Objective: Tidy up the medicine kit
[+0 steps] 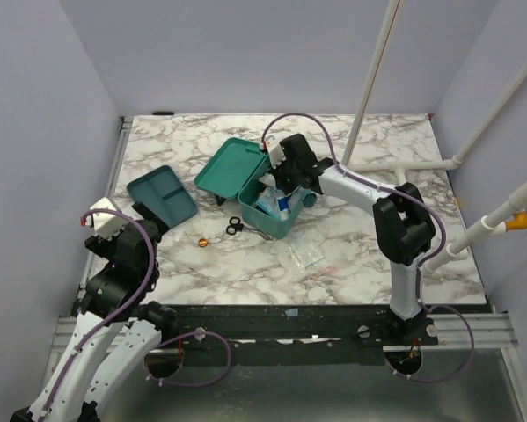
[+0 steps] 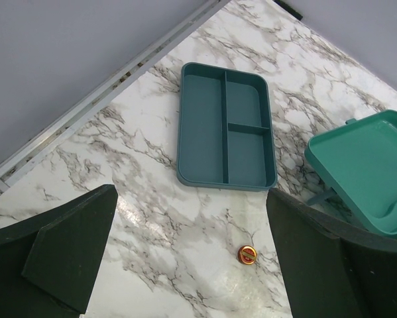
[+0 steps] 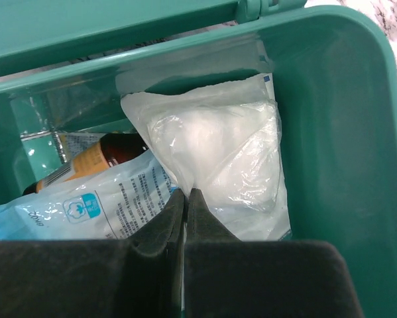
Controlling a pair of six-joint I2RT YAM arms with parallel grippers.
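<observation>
Right wrist view: right gripper (image 3: pixel 186 199) inside open medicine kit (image 3: pixel 357 132), fingers pressed together, pinching lower edge of white pouch (image 3: pixel 218 146), apparently to seat it against kit wall. Kit mid-table. Left gripper (image 2: pixel 191 255) hovers well left of kit, fingers spread wide, holding nothing, facing compartment tray (image 2: pixel 201 126).

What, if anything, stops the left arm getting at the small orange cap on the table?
Probably nothing, so likely yes: the left gripper is open, and the orange cap lies alone on bare table, clear of the tray.
</observation>
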